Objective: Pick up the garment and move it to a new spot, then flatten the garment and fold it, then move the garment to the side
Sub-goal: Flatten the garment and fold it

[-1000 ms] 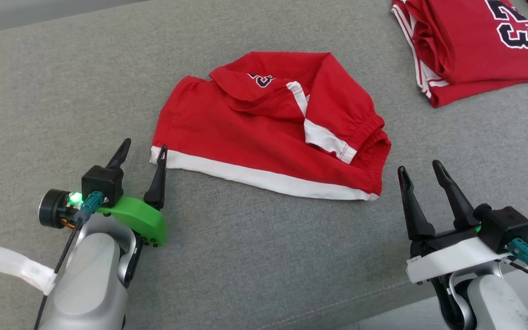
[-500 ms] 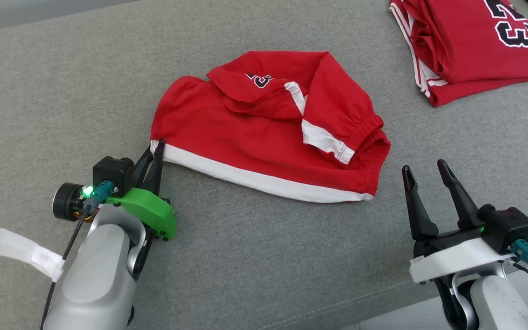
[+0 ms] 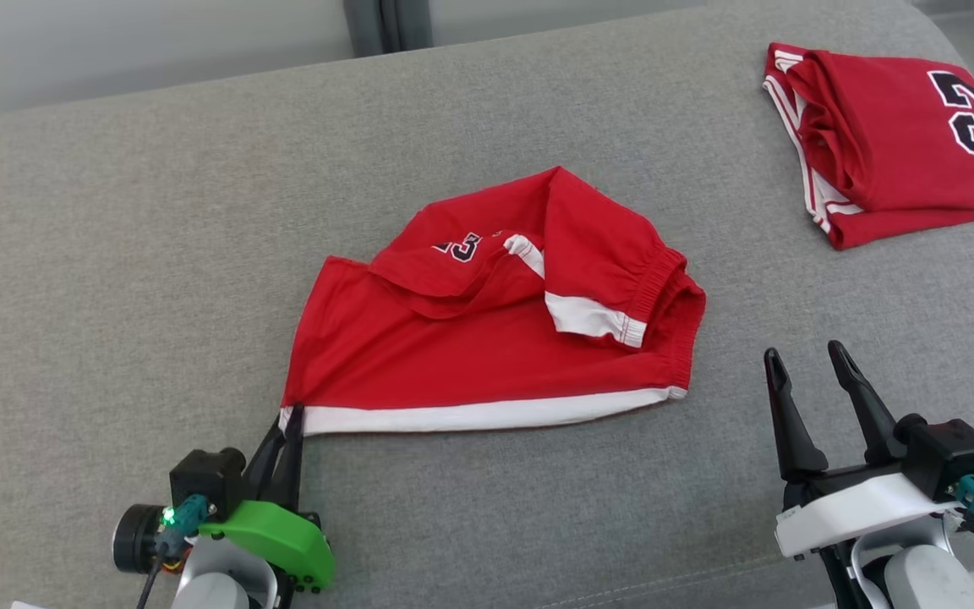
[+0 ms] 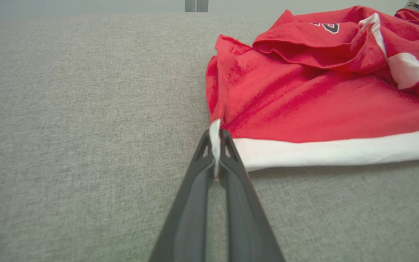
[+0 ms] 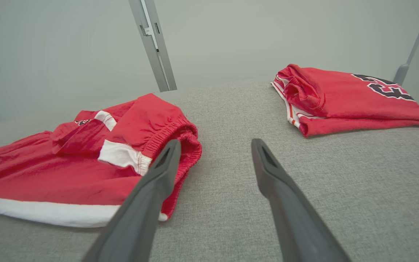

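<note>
Left gripper [image 3: 291, 414] clamped on the white-hemmed corner of the red shorts [image 3: 470, 347], which lie rumpled around the middle of the grey cushion [image 3: 115, 254], hem toward its near edge and waistband to the right. The pinched corner is drawn to a point toward the near left, and one leg is flopped over the top with its number showing. Right gripper [image 3: 802, 353] waits near the waistband end, fingers spread and empty, by the near edge. A folded jersey [image 3: 901, 127] sits at the far right corner. The step in hand looks to be the pick-up and move. Next, a second hold at the waistband end seems called for, so the shorts lift evenly rather than drag by one corner.
</note>
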You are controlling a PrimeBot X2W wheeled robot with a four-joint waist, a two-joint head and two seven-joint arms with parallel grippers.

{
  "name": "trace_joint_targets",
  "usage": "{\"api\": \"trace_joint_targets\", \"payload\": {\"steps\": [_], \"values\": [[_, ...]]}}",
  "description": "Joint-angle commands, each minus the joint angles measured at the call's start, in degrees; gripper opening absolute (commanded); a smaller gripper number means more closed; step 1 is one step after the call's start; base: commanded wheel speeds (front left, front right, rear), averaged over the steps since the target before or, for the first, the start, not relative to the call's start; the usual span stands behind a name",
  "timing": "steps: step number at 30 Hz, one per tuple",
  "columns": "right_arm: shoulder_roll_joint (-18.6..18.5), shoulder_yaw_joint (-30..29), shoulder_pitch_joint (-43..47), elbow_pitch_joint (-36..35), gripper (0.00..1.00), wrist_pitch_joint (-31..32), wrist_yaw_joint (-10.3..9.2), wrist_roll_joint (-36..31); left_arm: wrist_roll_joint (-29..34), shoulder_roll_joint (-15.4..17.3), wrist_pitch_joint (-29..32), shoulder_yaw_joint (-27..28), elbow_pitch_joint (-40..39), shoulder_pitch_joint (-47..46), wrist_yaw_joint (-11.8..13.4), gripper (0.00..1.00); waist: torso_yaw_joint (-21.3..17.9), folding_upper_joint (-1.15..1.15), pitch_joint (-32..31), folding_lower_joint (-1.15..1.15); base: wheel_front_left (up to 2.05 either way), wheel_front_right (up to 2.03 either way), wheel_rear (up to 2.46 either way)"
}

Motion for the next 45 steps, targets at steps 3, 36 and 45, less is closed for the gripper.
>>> {"api": "trace_joint_targets", "payload": {"steps": [3, 36, 45], "values": [[-0.4, 0.1, 1.2, 0.5, 1.0, -0.2, -0.1, 0.3, 0.6, -0.3, 0.0, 0.5, -1.7, 2.1, 0.8, 1.0, 2.1, 0.0, -2.2, 0.0, 0.0, 0.0, 0.0], [-0.3, -1.2, 8.7, -5.9, 1.0, -0.2, -0.1, -3.0, 5.7, 0.0, 0.0, 14.7, -21.6, 13.4, 1.8, 1.0, 7.1, 0.0, -11.5, 0.0, 0.0, 0.0, 0.0], [-0.6, -0.9, 10.8, -6.7, 1.0, 0.7, -0.1, -3.5, 5.1, -0.1, 0.0, 14.1, -21.3, 15.2, 0.7, 1.0, 6.9, 0.0, -12.4, 0.0, 0.0, 0.0, 0.0]]}}
